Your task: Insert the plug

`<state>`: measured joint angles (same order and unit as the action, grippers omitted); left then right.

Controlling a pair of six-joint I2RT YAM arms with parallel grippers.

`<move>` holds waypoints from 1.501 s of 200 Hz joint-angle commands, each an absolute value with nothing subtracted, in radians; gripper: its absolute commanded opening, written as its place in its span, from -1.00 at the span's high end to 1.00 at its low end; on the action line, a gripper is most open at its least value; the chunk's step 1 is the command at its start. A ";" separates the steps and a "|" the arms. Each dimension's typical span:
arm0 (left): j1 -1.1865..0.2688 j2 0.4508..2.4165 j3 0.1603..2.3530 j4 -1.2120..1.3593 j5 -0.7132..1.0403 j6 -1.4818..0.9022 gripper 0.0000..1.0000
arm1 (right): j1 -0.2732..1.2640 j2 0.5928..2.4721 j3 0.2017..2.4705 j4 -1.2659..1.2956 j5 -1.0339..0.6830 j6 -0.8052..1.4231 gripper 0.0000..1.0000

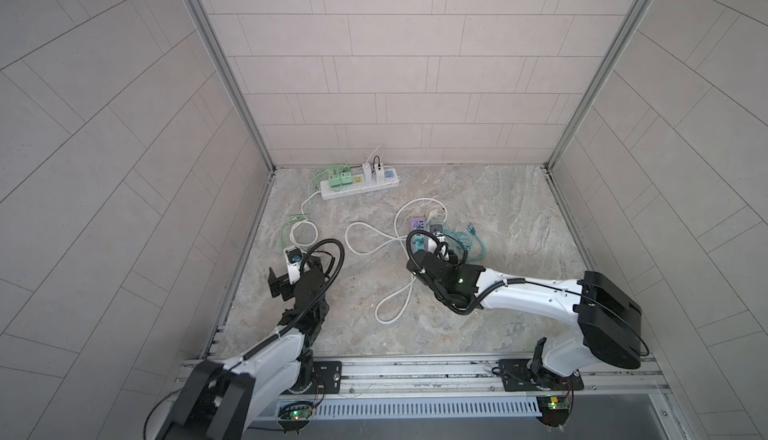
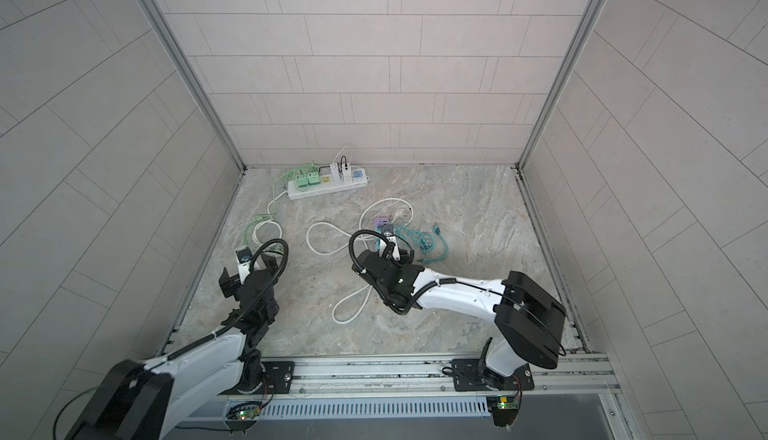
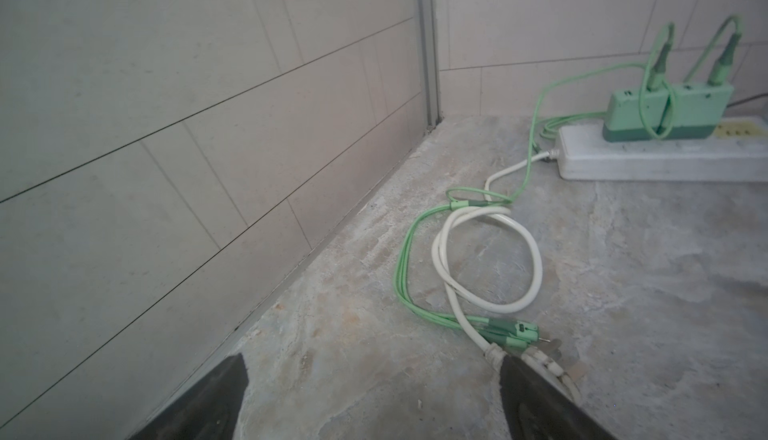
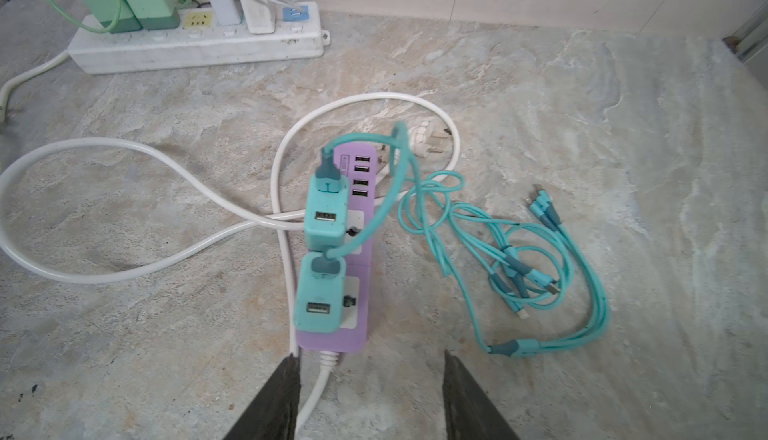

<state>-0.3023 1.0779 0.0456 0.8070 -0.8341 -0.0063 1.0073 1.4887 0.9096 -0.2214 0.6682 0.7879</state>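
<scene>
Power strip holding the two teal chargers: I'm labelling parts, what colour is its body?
The power strip is purple; the right wrist view shows it best.

I have 2 white-and-black arms out: left arm [image 1: 272, 344] folded at near left, left gripper [image 3: 374, 380] spread wide, empty; right arm [image 1: 532, 294] stretched toward centre, right gripper [image 4: 370, 388] parted, gripping nothing.
</scene>
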 commanded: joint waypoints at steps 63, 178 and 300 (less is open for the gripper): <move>-0.284 1.563 0.162 1.343 -0.620 0.160 -0.98 | 0.910 1.093 0.543 -0.100 1.003 0.648 -0.39; -0.244 1.602 0.175 1.344 -0.557 0.136 -0.99 | 0.411 0.729 0.236 0.359 0.877 0.078 -0.99; -0.230 1.613 0.184 1.344 -0.531 0.127 -0.99 | 0.196 1.613 0.176 1.395 0.479 -0.061 -0.99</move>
<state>-0.2413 1.6035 0.1658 1.2980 -0.5484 0.1474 0.1936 1.4788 0.1886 1.0515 0.5560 0.0059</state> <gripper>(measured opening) 0.995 0.993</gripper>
